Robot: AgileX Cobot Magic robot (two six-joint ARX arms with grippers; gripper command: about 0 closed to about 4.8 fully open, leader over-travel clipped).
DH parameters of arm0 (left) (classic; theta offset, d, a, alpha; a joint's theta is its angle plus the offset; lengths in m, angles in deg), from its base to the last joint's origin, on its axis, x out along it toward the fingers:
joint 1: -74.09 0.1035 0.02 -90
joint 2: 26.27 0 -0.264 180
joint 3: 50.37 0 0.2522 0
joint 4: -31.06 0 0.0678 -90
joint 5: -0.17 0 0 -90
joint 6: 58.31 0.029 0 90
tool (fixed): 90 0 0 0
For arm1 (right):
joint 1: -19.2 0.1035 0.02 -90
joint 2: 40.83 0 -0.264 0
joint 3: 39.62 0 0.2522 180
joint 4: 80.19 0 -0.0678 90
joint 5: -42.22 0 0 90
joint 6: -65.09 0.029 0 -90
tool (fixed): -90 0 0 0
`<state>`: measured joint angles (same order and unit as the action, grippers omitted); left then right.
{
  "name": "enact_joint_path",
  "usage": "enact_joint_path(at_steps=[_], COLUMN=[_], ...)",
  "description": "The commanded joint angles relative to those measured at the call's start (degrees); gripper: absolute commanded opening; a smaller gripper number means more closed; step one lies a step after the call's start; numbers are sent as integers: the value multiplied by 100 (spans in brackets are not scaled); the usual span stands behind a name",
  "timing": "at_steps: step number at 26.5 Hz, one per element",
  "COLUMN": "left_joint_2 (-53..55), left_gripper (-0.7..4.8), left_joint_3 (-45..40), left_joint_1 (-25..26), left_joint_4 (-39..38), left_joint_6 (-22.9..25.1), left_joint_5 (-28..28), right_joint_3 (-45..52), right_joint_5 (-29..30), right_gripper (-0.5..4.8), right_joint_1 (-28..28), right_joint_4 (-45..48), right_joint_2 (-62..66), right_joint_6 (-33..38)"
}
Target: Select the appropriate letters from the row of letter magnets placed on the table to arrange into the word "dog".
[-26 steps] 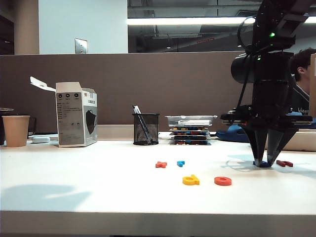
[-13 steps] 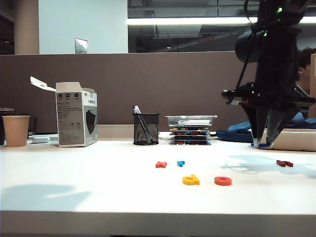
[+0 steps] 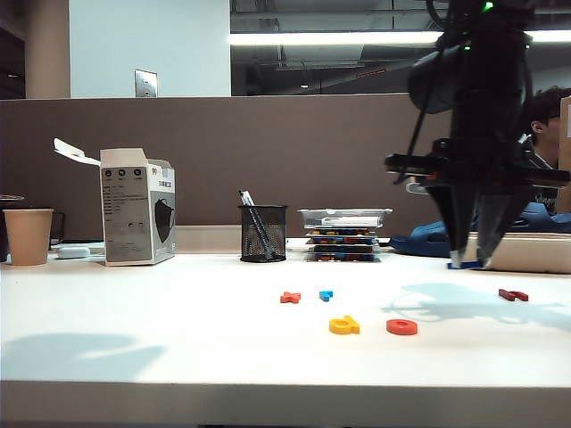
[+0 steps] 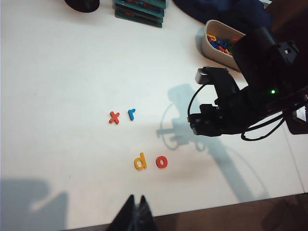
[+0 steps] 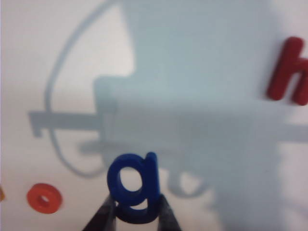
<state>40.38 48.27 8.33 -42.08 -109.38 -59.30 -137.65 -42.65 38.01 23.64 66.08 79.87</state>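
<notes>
My right gripper hangs above the white table at the right, shut on the dark blue "g"; in the exterior view the "g" shows as a blue bit between the tips. The yellow "d" and the orange-red "o" lie side by side near the front; from the left wrist the "d" sits next to the "o". My left gripper is shut and empty over the table's front edge, out of the exterior view.
An orange "x", a light blue letter and a dark red letter lie on the table. At the back stand a mesh pen cup, stacked trays, a white box and a paper cup. A bin of letters sits far right.
My right gripper has lifted the blue "g" off the table beside the dark red letter and shifted slightly left. The left arm has not moved.
</notes>
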Motion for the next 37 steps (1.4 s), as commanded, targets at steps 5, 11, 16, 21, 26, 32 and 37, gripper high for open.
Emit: enact_joint_path(at_steps=[5, 11, 16, 21, 26, 32, 37], left_joint_2=[-9, -9, -9, -9, -9, -9, -9], left_gripper=[-6, -6, -6, -6, -6, -6, -6], left_joint_3=[20, 20, 20, 20, 20, 20, 20], left_joint_1=[-2, 0, 2, 2, 2, 4, 2], left_joint_4=[15, 15, 15, 15, 15, 15, 15], left_joint_6=[7, 4, 7, 7, 7, 7, 7], left_joint_5=[33, 33, 33, 33, 33, 33, 33], right_joint_3=[20, 557, 1287, 1482, 1884, 1921, 1923], right_joint_5=[-24, -15, 63, 103, 98, 94, 101], right_gripper=[72, 72, 72, 72, 72, 72, 72], right_joint_1=[382, 407, 424, 590, 581, 581, 584], right_joint_4=[-94, 48, 579, 942, 1250, 1357, 1449], right_joint_2=[-57, -393, -848, -852, -852, -850, -848], right_joint_6=[326, 501, 629, 883, 970, 968, 968])
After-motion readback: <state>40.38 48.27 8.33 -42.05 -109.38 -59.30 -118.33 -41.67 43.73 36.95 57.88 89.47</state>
